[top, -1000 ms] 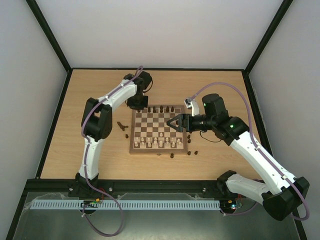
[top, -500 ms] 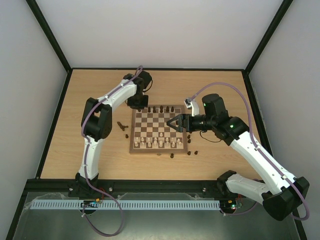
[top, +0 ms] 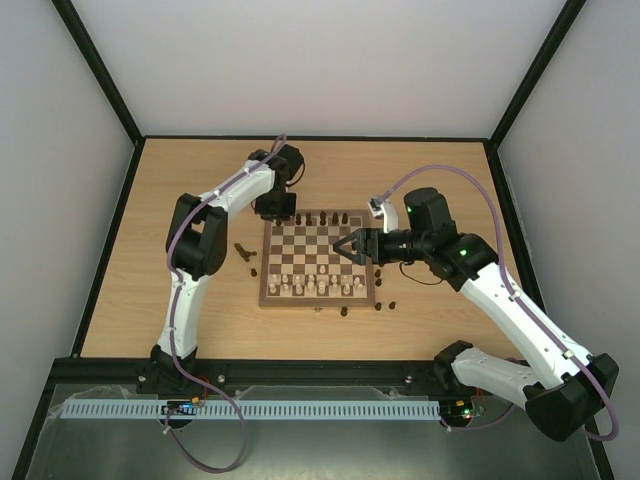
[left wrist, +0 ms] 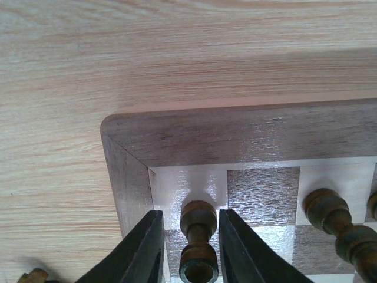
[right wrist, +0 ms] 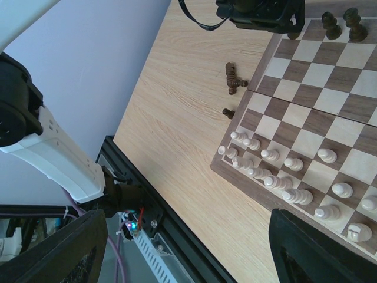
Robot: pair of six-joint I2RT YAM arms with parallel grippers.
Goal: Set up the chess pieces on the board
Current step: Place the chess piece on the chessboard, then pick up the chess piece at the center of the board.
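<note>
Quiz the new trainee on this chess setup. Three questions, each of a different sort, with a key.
1. True or false: the right pincer is shut on a chessman.
2. The dark chessman between the left pincer's fingers stands on: A) a corner square of the board; B) a centre square; C) a square on the near edge.
3. Fill in: seen from the arm bases, the cream chessmen stand along the board's ____ edge.
Key: 1. False: it is open and empty over the board. 2. A. 3. Near.
</note>
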